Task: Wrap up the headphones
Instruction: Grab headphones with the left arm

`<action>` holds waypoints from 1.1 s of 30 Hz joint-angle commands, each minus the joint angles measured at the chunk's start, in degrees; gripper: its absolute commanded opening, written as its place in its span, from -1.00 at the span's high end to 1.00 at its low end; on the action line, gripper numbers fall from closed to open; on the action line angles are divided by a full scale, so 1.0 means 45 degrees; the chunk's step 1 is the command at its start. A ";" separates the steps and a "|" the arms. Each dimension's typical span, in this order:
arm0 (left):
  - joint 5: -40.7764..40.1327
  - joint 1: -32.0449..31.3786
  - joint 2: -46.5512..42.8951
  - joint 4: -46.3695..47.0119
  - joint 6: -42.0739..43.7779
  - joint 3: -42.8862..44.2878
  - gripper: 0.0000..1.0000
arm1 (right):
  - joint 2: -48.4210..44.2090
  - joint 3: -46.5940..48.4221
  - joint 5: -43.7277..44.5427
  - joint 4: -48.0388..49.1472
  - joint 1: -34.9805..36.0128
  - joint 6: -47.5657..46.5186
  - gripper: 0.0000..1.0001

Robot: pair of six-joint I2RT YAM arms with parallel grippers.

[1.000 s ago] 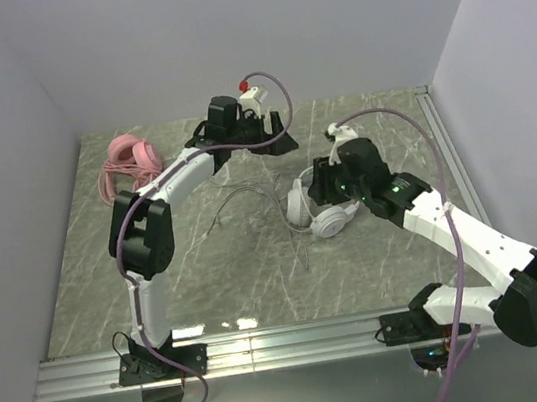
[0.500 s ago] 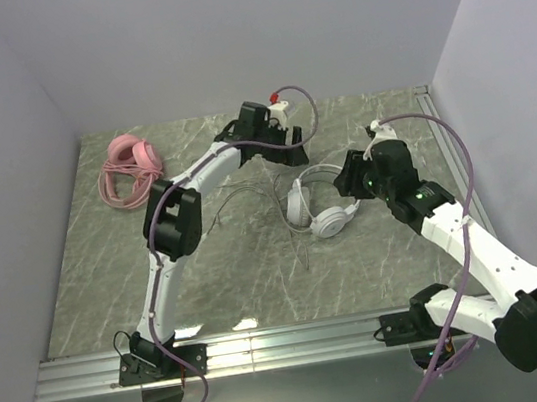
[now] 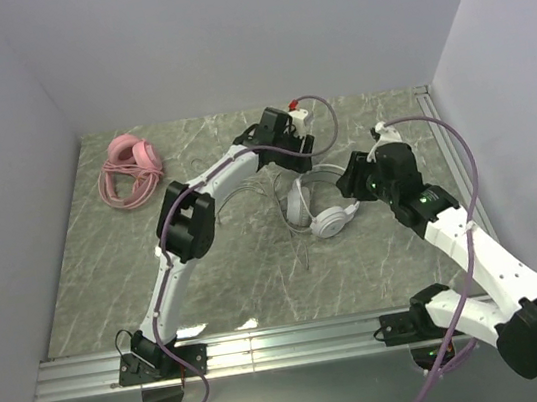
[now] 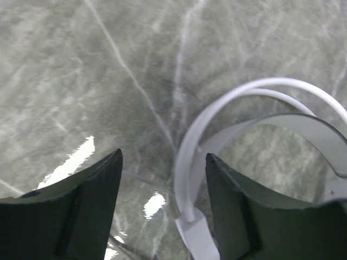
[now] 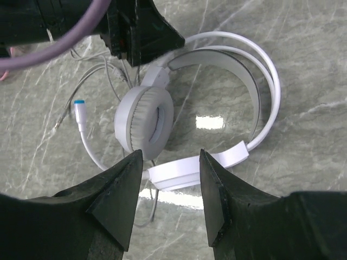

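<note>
The white headphones lie in the middle of the marble table, with the thin cable strewn to their left. My left gripper hovers over their far side; in the left wrist view its jaws stand open, straddling the white headband without touching it. My right gripper sits at their right, open, with the lower ear cup just beyond its tips. The pink headphones rest at the back left with their cable coiled.
A white plug with a blue tip lies left of the upper ear cup. A metal rail runs along the near edge and another along the right side. Walls close in the back and both sides.
My left arm swung right from the back of the table to above the white headband, and its jaws narrowed. My right gripper drew back a little to the right.
</note>
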 commanded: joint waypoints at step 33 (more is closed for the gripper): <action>0.2052 -0.0294 0.1009 -0.2187 0.0826 0.1193 0.15 | -0.1296 -0.0777 -0.0253 0.0380 -0.0360 -0.0075 -0.07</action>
